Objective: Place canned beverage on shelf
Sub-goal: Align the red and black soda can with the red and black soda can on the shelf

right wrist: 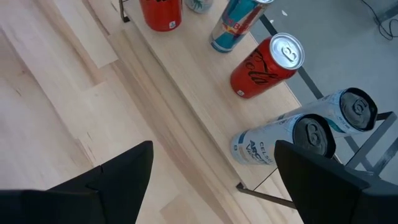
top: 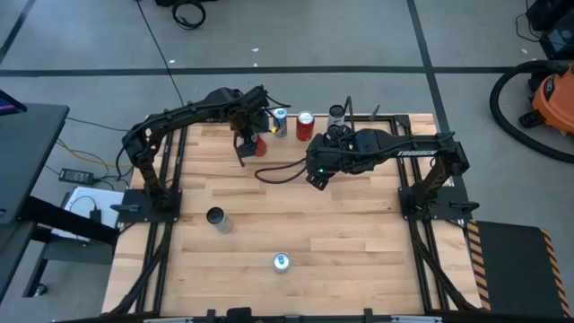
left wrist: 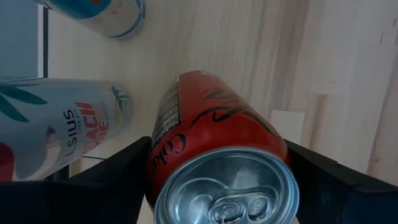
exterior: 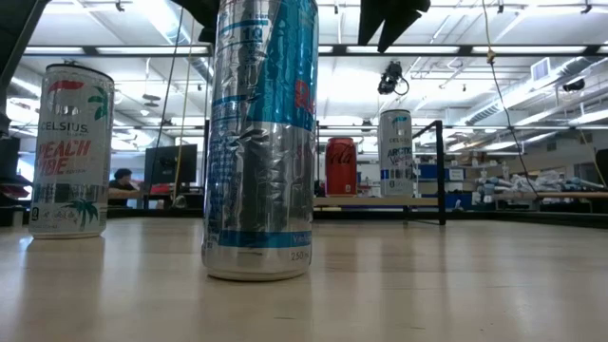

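left fingers clamped on red can mid-body | rigid, smooth, slippery, dents if squeezed | right fingers apart, near shelf

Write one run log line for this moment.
left gripper: shut on red can, near shelf | right gripper: open, empty

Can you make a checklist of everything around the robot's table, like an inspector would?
Surface: wooden table.
Job's things: shelf at the table's back edge, several cans on it; red can in the left gripper.
Clutter: dark-topped can and blue-topped can standing loose on the table.
Grippers: left gripper shut on the red can; right gripper open, empty.
Cables: black cable looping from the right arm's wrist.
Surroundings: vacuum cleaner on the floor.
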